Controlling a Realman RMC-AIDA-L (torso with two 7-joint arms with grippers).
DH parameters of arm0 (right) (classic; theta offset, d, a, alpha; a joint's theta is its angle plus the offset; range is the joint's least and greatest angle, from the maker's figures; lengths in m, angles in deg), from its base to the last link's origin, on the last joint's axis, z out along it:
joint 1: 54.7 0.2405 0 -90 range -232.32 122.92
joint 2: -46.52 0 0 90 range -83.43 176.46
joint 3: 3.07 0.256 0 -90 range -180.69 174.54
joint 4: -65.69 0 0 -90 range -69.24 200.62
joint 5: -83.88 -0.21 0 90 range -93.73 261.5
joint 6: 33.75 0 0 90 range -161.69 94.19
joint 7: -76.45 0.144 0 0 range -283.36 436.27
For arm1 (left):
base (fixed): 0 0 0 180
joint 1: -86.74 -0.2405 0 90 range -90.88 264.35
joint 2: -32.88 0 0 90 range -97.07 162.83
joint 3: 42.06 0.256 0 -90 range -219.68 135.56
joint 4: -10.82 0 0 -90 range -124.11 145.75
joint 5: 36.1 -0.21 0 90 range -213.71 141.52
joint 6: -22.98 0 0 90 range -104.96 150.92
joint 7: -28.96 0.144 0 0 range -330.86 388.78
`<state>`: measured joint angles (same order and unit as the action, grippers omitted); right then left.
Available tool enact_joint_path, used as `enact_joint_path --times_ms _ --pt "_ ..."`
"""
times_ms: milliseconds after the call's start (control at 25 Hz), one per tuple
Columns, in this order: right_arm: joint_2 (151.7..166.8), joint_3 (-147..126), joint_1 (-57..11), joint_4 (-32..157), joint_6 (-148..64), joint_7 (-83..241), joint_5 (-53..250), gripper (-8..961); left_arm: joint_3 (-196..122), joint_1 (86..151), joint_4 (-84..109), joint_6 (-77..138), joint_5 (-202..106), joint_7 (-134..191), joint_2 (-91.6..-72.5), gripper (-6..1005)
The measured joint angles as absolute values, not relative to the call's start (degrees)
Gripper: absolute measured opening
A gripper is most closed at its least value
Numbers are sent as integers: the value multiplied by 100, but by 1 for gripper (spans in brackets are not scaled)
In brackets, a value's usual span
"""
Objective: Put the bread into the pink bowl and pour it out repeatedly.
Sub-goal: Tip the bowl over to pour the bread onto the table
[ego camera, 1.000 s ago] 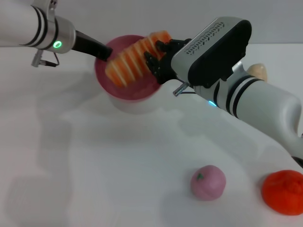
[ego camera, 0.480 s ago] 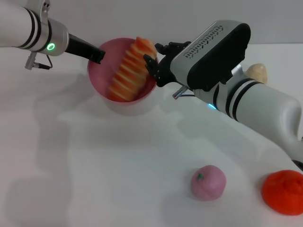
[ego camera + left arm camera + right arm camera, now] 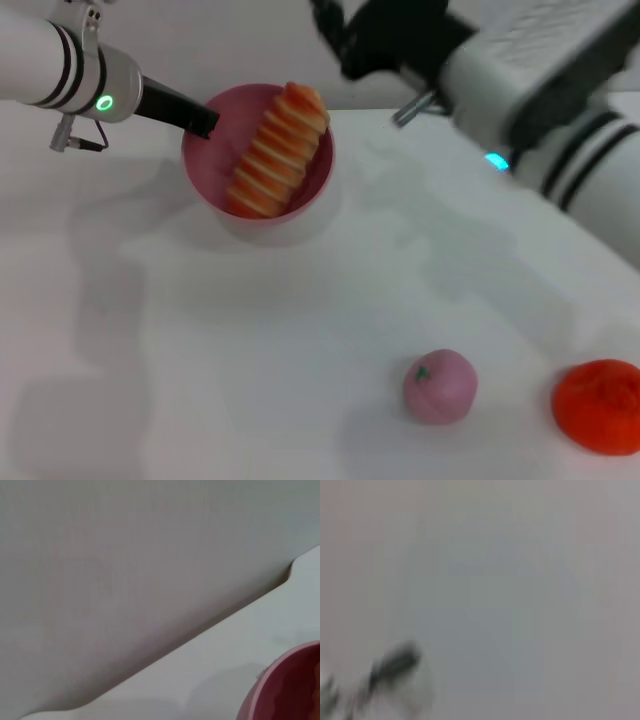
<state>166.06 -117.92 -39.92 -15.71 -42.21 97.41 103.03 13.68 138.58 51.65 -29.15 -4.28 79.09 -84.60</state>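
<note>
The pink bowl stands at the back left of the white table. The bread lies inside it, striped side up, with its far end leaning on the far rim. My left gripper grips the bowl's left rim. Part of the bowl's rim also shows in the left wrist view. My right gripper is raised above and behind the bowl, open and empty, clear of the bread. The right wrist view shows a grey blur with a dark gripper finger at the lower left.
A small pink peach-like ball and an orange fruit lie near the front right of the table. My right arm spans the back right corner.
My right gripper let go of the bread and rose up and back from the bowl. The bread settled into the bowl. The left gripper kept its hold on the rim.
</note>
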Motion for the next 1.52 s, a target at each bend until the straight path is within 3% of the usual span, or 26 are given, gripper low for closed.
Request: enact_joint_path --times_ms 240,680,1120,1520 --pt "16583 -11206 -4544 -801 -7267 9787 9705 337 1379 13777 5169 -2881 -388 7905 -8496 33" --pt "16564 -10185 -4525 1716 -11060 9579 8561 338 2176 13614 5237 -2606 560 7943 -8534 33" --pt "16563 -8948 -4692 2877 -12321 8802 7621 338 4409 13371 5562 -1347 2574 7955 -8573 33" --pt "16471 -8292 -4697 3178 -12354 8799 7639 339 6470 13004 5947 655 3960 7958 -8595 33"
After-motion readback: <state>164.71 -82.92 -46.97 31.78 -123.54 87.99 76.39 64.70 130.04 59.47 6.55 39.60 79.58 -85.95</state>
